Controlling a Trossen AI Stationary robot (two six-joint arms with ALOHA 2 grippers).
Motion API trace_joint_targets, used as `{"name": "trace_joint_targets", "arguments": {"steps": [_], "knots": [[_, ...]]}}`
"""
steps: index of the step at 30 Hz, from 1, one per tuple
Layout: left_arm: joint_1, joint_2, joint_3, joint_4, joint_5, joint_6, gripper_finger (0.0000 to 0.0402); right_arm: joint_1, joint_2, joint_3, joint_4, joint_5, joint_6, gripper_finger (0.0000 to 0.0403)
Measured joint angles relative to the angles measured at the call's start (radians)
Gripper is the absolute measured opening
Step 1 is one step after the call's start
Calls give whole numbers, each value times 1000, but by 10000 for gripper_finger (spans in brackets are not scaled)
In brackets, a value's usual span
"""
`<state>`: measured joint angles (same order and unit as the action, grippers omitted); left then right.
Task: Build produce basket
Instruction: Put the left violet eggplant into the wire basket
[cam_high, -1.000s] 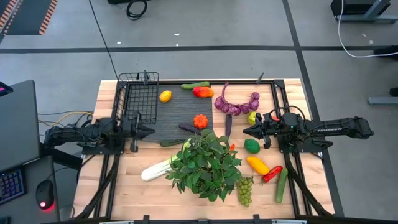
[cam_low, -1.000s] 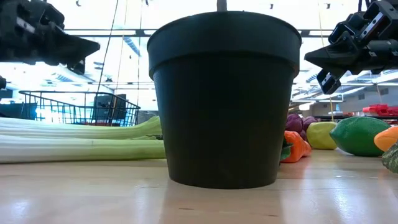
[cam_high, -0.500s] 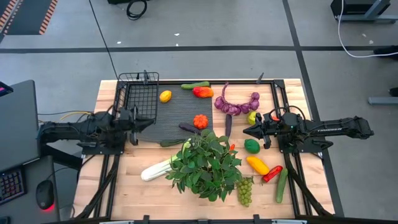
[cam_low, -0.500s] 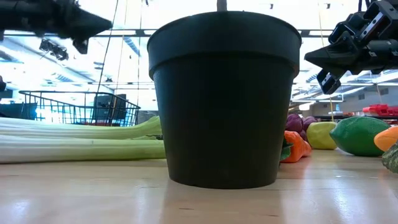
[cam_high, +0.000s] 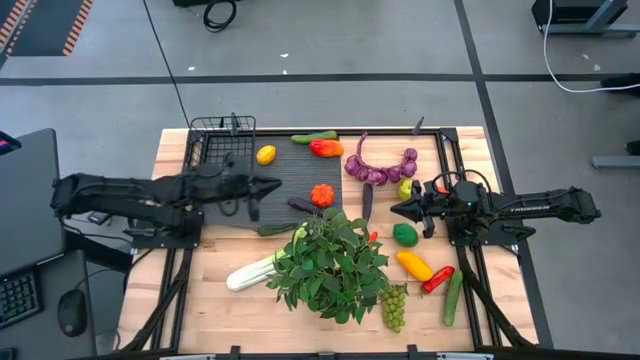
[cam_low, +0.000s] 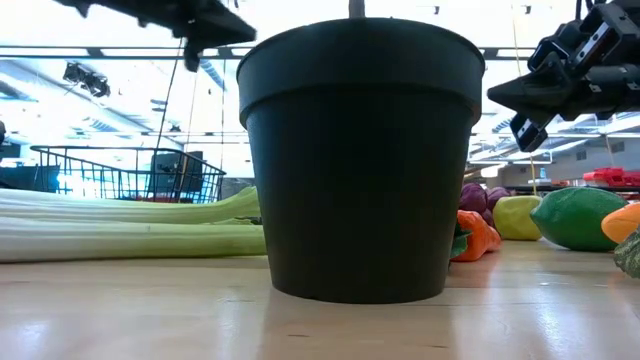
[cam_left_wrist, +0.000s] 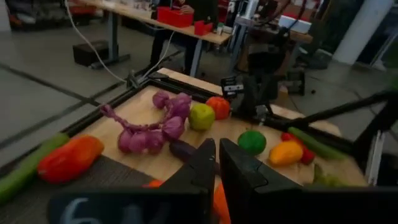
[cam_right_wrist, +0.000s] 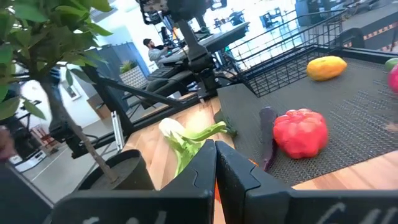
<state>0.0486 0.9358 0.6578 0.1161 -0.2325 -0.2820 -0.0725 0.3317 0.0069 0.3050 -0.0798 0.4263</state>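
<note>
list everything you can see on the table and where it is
basket: 1, black wire, far left corner, empty
mat: 1, dark ribbed, beside basket
lemon: 1, yellow, on mat
orange pepper: 1, on mat
red pepper: 1, mat's far edge
purple bulb string: 1, right of mat
lime: 1, green, near right end effector
grapes: 1 bunch, green, front
celery: 1, pale green, front left
potted plant: 1, leafy green, front centre
left end effector: shut, over mat
right end effector: shut, right side

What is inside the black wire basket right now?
Through the basket mesh mostly the dark mat shows in the high view; no produce is in it. The yellow lemon lies outside on the dark mat. The left arm covers the basket's near edge.
</note>
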Motion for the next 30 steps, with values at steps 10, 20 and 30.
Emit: {"name": "trace_joint_targets", "arguments": {"steps": [10,20,30], "knots": [[4,194,261,-114,2,-54,35,-29,26,15,-5,-9,-26,16],[106,194,413,-471,-1,-100,31,-119,137,240,0,6,-168,16],[105,194,417,-461,1,-174,39,-238,367,459,-85,8,-158,16]]}}
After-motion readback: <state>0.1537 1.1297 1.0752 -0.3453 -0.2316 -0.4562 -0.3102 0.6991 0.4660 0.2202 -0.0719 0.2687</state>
